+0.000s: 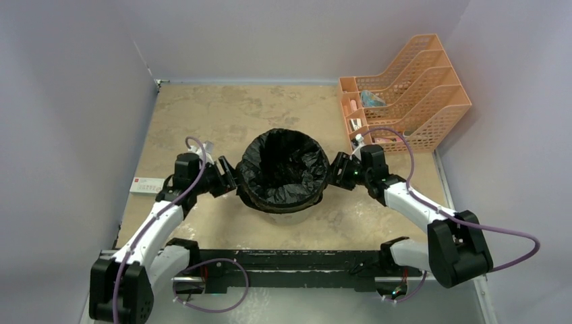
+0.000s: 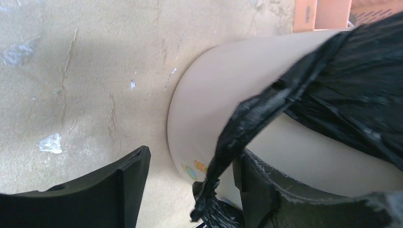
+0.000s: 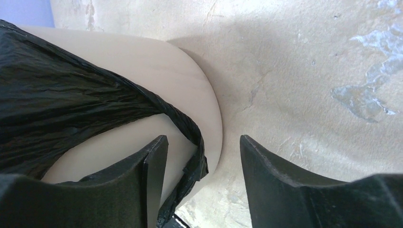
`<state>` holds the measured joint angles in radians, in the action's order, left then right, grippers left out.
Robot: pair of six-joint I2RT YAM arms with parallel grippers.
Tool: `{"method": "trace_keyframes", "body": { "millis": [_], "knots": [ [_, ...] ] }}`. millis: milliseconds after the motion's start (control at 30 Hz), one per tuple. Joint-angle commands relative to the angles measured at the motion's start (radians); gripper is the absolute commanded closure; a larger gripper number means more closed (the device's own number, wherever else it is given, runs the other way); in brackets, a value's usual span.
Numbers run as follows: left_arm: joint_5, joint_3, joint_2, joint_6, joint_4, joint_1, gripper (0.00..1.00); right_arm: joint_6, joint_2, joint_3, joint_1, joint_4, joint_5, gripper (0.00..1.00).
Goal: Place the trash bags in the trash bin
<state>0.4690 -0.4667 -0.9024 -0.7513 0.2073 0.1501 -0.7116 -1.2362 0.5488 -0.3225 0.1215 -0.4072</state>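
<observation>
The black trash bag (image 1: 283, 169) lines the cream-beige trash bin (image 1: 287, 204) in the middle of the table, its edge folded over the rim. My left gripper (image 1: 226, 177) is open at the bin's left side. In the left wrist view a twisted bag handle (image 2: 237, 137) hangs between the spread fingers (image 2: 128, 185), against the bin wall (image 2: 209, 90). My right gripper (image 1: 338, 170) is open at the bin's right side. In the right wrist view a bag handle strip (image 3: 192, 156) hangs between the fingers (image 3: 152, 175), beside the bin wall (image 3: 157, 66).
An orange mesh desk organiser (image 1: 405, 91) with small items stands at the back right. A white card (image 1: 146, 185) lies at the table's left edge. Grey walls enclose the table on three sides.
</observation>
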Motion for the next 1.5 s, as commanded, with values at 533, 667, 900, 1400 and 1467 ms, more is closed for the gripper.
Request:
{"method": "trace_keyframes", "body": {
  "millis": [533,667,900,1400,1467],
  "knots": [
    [0.170,0.183,-0.156,-0.006,-0.278,0.002,0.73,-0.029,-0.044,-0.116,-0.004,0.165,-0.152,0.29],
    [0.184,0.184,-0.180,0.003,-0.283,0.002,0.68,-0.032,-0.085,-0.127,-0.004,0.203,-0.174,0.29],
    [0.184,0.182,-0.150,-0.008,-0.265,0.002,0.56,-0.020,-0.131,-0.133,-0.010,0.187,-0.107,0.32],
    [0.162,0.269,-0.192,-0.034,-0.327,0.002,0.52,-0.164,-0.151,-0.244,-0.120,0.284,0.106,0.38],
    [0.162,0.269,-0.203,-0.043,-0.326,0.003,0.52,-0.185,-0.130,-0.257,-0.121,0.289,0.139,0.36]
  ]
}}
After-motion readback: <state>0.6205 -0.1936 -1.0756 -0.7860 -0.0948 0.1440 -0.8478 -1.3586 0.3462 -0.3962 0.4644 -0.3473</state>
